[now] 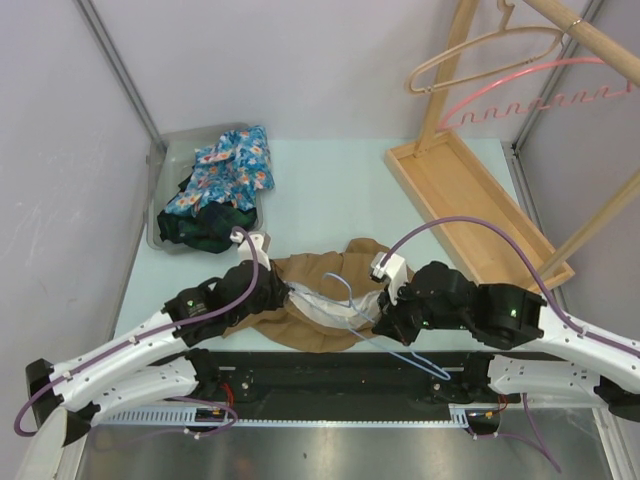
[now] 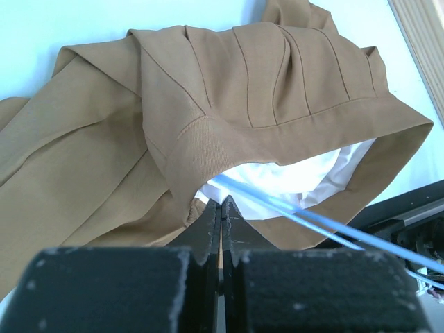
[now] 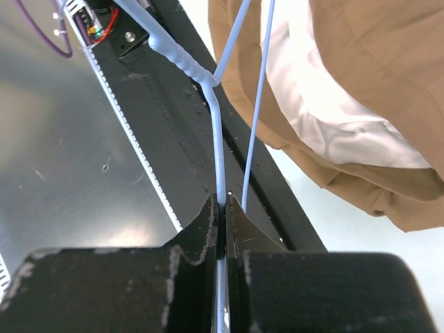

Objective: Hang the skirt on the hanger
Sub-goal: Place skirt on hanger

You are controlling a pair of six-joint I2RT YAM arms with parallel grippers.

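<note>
Though rumpled, tan pleated skirt, white-lined.

Shot from high above and behind the arm bases, looking down over the whole table, well back. From the left wrist: low and close, aimed along the left pincer, filled by the skirt just beyond its tips. From the right wrist: equally close, pointed past the right pincer along the blue hanger (black base rail beyond the tips). Shared by all three: skirt and hanger wire, between the two pincers.
</note>
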